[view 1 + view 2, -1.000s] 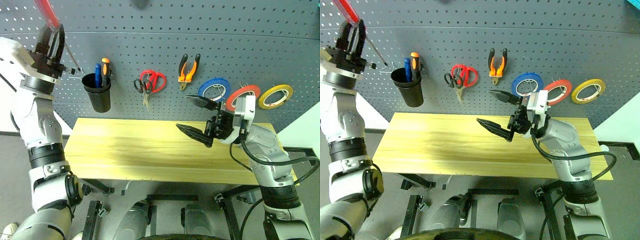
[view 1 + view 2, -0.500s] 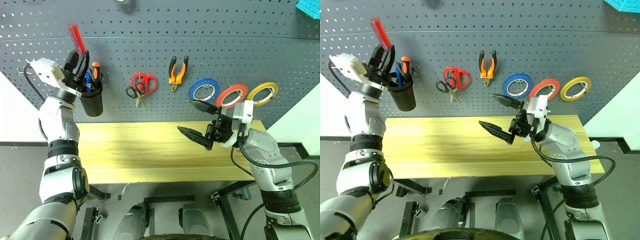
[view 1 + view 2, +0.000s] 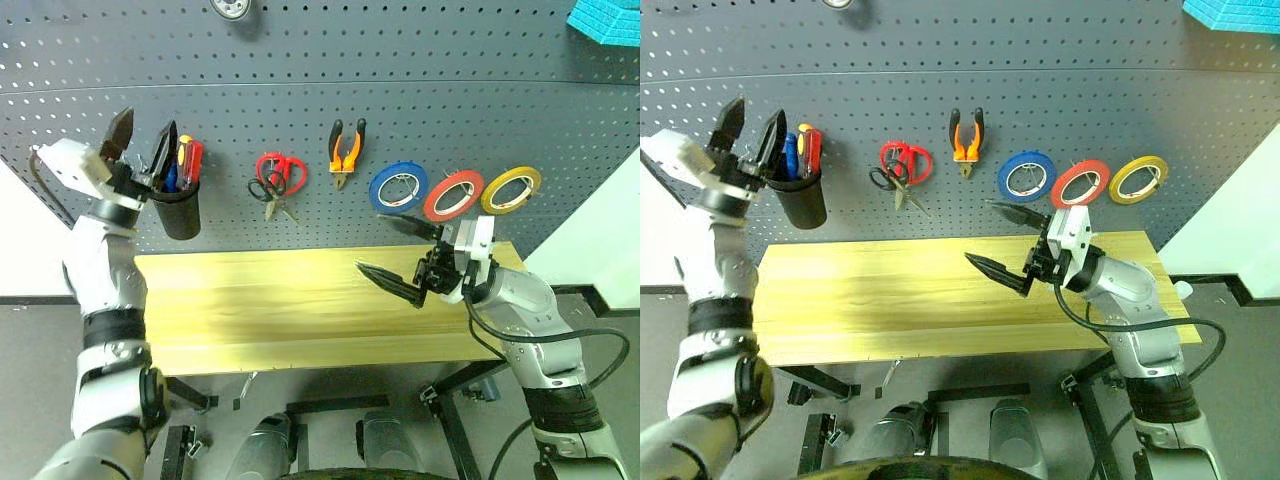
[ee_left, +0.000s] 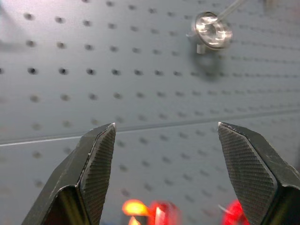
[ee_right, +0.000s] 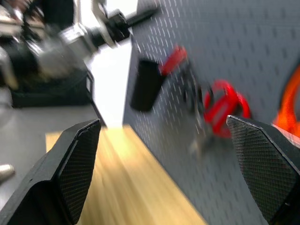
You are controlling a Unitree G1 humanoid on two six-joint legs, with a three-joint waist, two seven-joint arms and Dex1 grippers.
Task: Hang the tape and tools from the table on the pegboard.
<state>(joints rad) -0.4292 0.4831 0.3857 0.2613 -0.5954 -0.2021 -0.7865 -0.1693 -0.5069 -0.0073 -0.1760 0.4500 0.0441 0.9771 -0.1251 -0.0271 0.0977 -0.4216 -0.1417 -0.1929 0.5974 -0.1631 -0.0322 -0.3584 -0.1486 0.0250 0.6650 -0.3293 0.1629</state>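
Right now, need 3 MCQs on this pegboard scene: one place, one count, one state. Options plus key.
1. Where is the red-handled screwdriver?
A. on the table
B. in the black cup
C. in the right gripper

2. How many tape rolls hang on the pegboard?
A. one
B. two
C. three

3. How is the left gripper?
A. open, holding nothing
B. shut on the pliers
C. shut on the scissors

Key:
1 B: its handle stands in the black cup beside the others.
2 C: the blue roll, red tape and yellow roll hang in a row.
3 A: its fingers stand apart with only pegboard between them.
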